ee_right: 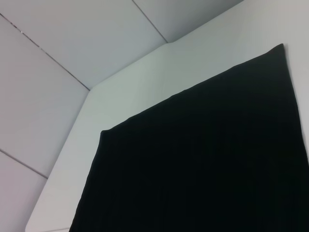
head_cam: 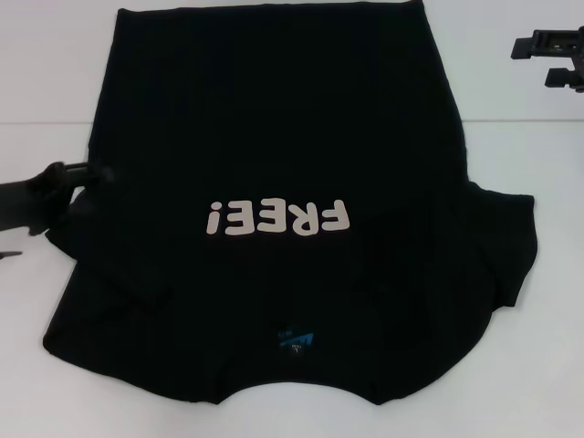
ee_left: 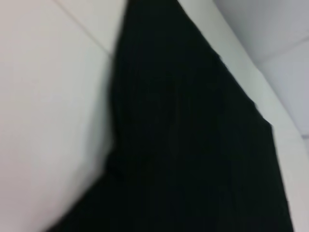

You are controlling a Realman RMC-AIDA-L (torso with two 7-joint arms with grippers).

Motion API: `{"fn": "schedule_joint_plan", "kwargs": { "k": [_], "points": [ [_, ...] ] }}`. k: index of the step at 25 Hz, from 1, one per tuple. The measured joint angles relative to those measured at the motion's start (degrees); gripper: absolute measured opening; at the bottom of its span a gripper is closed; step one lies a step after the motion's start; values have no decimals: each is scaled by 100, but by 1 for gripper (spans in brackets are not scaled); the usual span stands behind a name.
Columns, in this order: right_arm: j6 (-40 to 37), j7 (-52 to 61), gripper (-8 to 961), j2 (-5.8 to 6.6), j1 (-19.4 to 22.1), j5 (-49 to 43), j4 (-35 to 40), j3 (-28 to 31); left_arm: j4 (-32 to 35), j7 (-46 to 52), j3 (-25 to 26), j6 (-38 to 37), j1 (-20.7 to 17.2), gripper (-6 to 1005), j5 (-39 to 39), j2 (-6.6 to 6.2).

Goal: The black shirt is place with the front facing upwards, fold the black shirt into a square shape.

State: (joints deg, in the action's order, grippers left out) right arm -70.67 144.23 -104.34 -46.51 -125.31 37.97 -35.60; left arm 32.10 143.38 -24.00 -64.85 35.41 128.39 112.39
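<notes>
I see the black shirt spread front up on the white bench, collar toward me, hem at the far edge. The cream "FREE!" lettering reads upside down from my head camera, and the small blue neck label sits just inside the collar. The sleeve on my right lies flat and out to the side. On my left the sleeve is partly drawn in over the body. My left claw is at that left edge of the shirt, low and touching the cloth; its fingers are partly open, not pinching the fabric. My right claw hangs off beyond the shirt's far right corner, well apart from the cloth; it is fully open.
</notes>
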Motion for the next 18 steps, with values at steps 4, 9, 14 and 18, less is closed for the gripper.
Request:
{"fn": "schedule_joint_plan", "kwargs": {
  "k": [4, 9, 14, 18],
  "points": [
    [17, 0, 914, 2, 2, -2, -7, 0, 20, 50, 77, 175, -122, 668, 11, 27],
    [3, 4, 914, 2, 2, -1, -11, 0, 3, 101, 134, 480, -227, 668, 52, 41],
    [-3, 7, 914, 2, 2, -1, -14, 0, 6, 17, 95, 843, -262, 668, 79, 76],
    [-3, 9, 914, 2, -16, -2, -17, 0, -17, -293, 73, 1155, -244, 668, 81, 96]
  ]
}}
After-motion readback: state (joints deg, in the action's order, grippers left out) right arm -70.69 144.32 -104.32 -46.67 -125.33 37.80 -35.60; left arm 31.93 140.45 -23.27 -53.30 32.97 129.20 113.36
